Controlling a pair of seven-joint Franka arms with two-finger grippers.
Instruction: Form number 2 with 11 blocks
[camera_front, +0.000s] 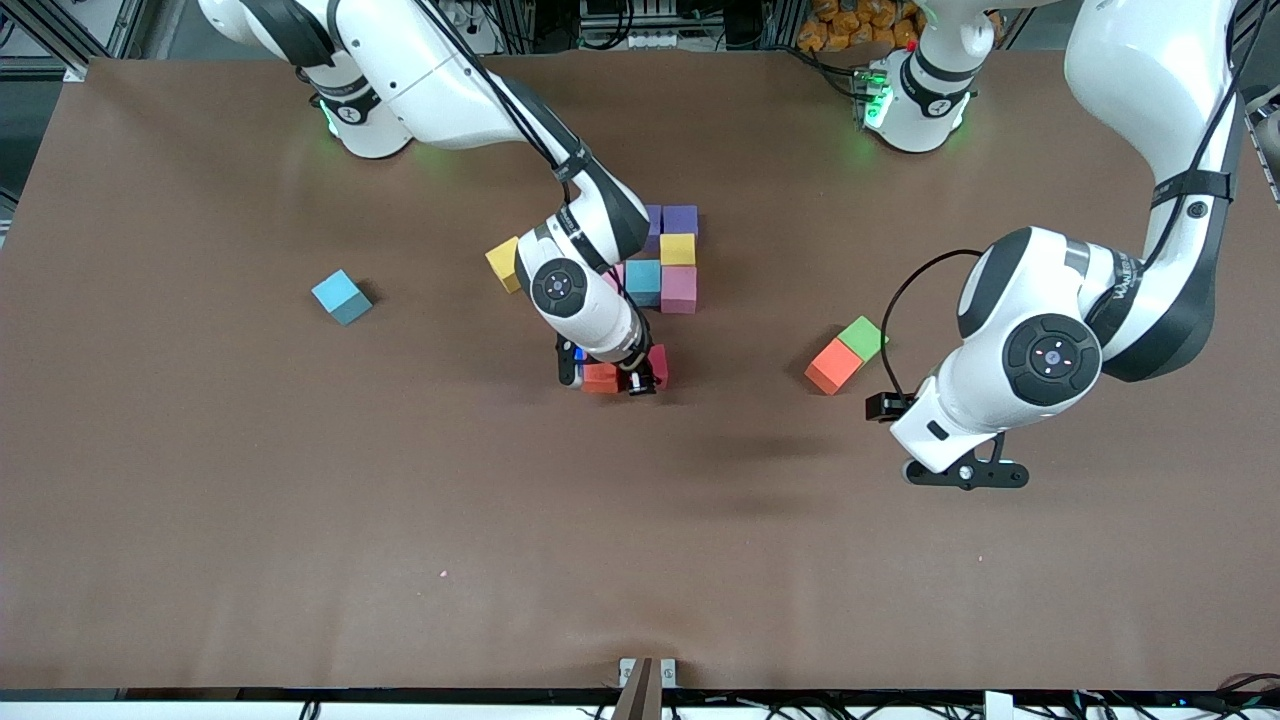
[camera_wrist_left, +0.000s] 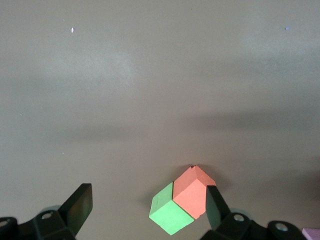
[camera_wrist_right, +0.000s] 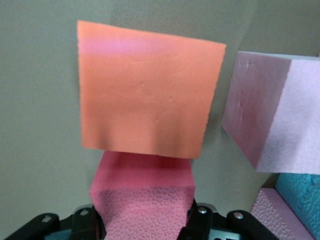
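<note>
My right gripper (camera_front: 652, 368) is shut on a red cube (camera_front: 657, 362), low at the table, right beside an orange cube (camera_front: 600, 378). In the right wrist view the red cube (camera_wrist_right: 142, 200) fills the gap between the fingers, with the orange cube (camera_wrist_right: 147, 90) just past it. The part-built digit lies farther from the front camera: two purple cubes (camera_front: 680, 218), a yellow (camera_front: 677, 249), a sky-blue (camera_front: 643, 280) and pink cubes (camera_front: 678, 290). My left gripper (camera_front: 965, 472) is open and empty over bare table, beside an orange cube (camera_front: 833, 366).
A green cube (camera_front: 861, 338) touches that orange cube; both show in the left wrist view, the green (camera_wrist_left: 170, 216) and the orange (camera_wrist_left: 192, 192). A loose yellow cube (camera_front: 503, 263) and a loose sky-blue cube (camera_front: 341, 297) lie toward the right arm's end.
</note>
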